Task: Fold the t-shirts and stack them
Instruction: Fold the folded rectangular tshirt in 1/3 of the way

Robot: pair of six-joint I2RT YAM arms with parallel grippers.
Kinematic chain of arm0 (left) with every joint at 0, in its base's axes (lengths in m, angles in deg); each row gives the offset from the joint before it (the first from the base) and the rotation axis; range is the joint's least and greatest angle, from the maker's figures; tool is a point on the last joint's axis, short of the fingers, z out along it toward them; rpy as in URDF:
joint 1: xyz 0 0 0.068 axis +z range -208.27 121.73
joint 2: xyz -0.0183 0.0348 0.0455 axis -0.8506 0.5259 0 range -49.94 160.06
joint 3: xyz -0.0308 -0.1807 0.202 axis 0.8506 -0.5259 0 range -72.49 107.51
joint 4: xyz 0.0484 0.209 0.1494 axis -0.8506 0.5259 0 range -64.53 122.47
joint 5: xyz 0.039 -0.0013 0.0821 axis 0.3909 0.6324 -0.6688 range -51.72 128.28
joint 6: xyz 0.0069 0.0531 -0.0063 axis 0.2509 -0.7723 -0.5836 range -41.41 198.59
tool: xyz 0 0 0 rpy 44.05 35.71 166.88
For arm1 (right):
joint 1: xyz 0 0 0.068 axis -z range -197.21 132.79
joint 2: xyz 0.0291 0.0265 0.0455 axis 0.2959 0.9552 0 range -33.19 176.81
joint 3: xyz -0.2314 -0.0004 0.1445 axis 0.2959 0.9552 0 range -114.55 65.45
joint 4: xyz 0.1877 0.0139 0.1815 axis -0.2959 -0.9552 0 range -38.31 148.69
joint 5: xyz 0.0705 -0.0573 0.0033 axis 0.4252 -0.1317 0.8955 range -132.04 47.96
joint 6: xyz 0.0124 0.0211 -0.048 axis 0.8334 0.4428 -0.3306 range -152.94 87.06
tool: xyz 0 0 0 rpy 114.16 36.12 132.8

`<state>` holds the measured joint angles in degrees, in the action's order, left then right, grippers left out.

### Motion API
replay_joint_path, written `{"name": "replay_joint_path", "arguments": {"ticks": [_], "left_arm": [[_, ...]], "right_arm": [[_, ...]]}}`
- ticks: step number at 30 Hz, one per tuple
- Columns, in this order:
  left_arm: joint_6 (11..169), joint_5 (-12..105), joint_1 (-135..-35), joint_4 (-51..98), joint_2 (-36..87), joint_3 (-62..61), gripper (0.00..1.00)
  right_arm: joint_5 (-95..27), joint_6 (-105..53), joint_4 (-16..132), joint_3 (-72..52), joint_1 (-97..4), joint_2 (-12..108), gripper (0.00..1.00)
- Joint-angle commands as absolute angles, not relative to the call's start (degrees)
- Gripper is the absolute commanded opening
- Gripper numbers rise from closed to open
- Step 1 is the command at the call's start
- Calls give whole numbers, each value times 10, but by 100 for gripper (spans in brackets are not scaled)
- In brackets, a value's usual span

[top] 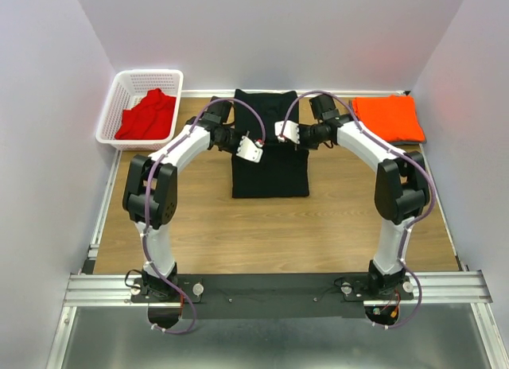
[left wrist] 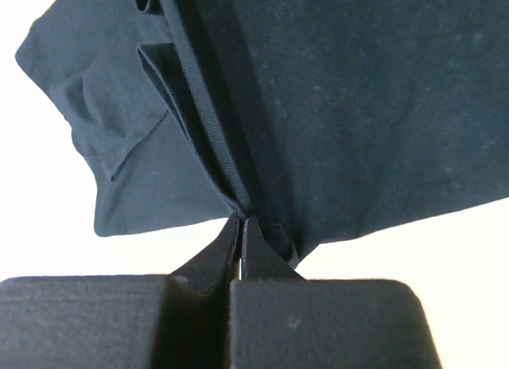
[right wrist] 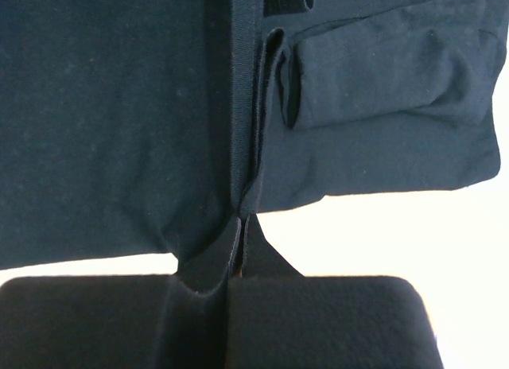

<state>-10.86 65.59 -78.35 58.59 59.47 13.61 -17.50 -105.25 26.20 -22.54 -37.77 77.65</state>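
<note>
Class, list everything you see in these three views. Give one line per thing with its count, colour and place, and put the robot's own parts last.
black t-shirt: 1, black, middle of the table, partly folded, held by both grippers
red t-shirt: 1, red, crumpled inside the basket
orange t-shirt: 1, bright orange, lying flat at the table's far right corner
basket: 1, white mesh, far left corner
table: 1, brown wood, under everything
left arm: 1, white and black, reaching in from the left
right arm: 1, white and black, reaching in from the right
left gripper: 1, black, shut on a folded edge of the black t-shirt
right gripper: 1, black, shut on another folded edge of it
</note>
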Motion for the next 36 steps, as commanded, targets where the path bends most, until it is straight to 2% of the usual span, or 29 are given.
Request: {"name": "replay_joint_path", "arguments": {"ticks": [1,3,4,5,6,8,9,11,16,17,18,19,20,21,23,24,25,26,29,30,33,36], "left_arm": [[-122,647,-770,586,617,154,0],[-119,644,-770,579,626,157,0],[-115,642,-769,576,629,159,5],[-105,639,-768,564,630,159,12],[-94,634,-766,553,629,158,26],[-75,632,-760,533,623,161,38],[-49,634,-752,514,617,165,48],[-25,641,-744,512,612,191,52],[144,713,-723,566,585,245,52],[171,732,-721,587,580,245,69],[201,777,-717,591,575,240,70],[277,804,-711,591,562,219,82],[305,835,-708,590,556,208,83],[342,868,-707,587,551,195,97],[482,958,-707,529,536,136,97],[538,1016,-707,494,521,108,97],[669,1038,-708,450,511,45,97],[737,1050,-711,344,501,10,97],[934,1025,-720,154,460,-111,97],[935,1025,-721,116,454,-134,97],[1104,1021,-726,16,459,-191,98],[1142,1024,-741,-12,480,-221,97]], "right_arm": [[-174,-1061,265,-262,-365,814,0],[-181,-1061,272,-271,-365,827,1],[-185,-1055,277,-275,-365,832,4],[-188,-1048,287,-280,-365,836,17],[-192,-1040,291,-287,-365,842,25],[-202,-1012,293,-311,-365,844,36],[-204,-996,294,-317,-363,841,43],[-209,-983,294,-318,-360,832,49],[-208,-833,293,-315,-352,792,49],[-205,-796,291,-316,-351,781,50],[-201,-760,290,-311,-348,775,52],[-186,-690,290,-309,-345,769,55],[-175,-653,288,-307,-344,766,59],[-163,-616,286,-305,-342,761,67],[-111,-514,285,-301,-341,760,91],[-59,-450,285,-295,-340,761,93],[-31,-424,285,-289,-340,760,98],[-6,-398,286,-283,-340,761,100],[84,-313,291,-252,-341,772,100],[99,-295,295,-240,-341,775,100],[153,-222,333,-189,-342,784,100],[192,-132,391,-135,-349,785,100]]}}
